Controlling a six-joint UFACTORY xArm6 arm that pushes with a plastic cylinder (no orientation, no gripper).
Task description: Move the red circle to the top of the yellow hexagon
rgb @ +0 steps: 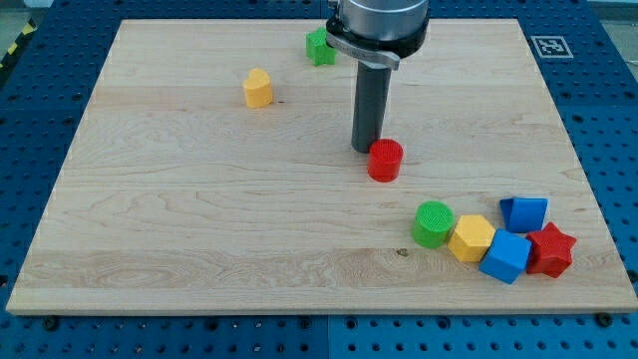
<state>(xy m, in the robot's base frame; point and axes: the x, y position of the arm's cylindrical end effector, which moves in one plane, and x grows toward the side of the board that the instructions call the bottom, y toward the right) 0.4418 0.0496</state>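
Note:
The red circle (385, 160) stands on the wooden board a little right of centre. My tip (365, 150) rests on the board just left of it and slightly above, touching or nearly touching its edge. The yellow hexagon (471, 237) lies at the lower right, well below and to the right of the red circle. It sits between a green circle (433, 223) on its left and a blue cube (505, 257) on its right.
A blue block (524, 213) and a red star (550, 249) crowd the lower right beside the blue cube. A yellow block (258, 88) sits at upper left. A green block (320, 46) sits at the top, beside the arm (380, 20).

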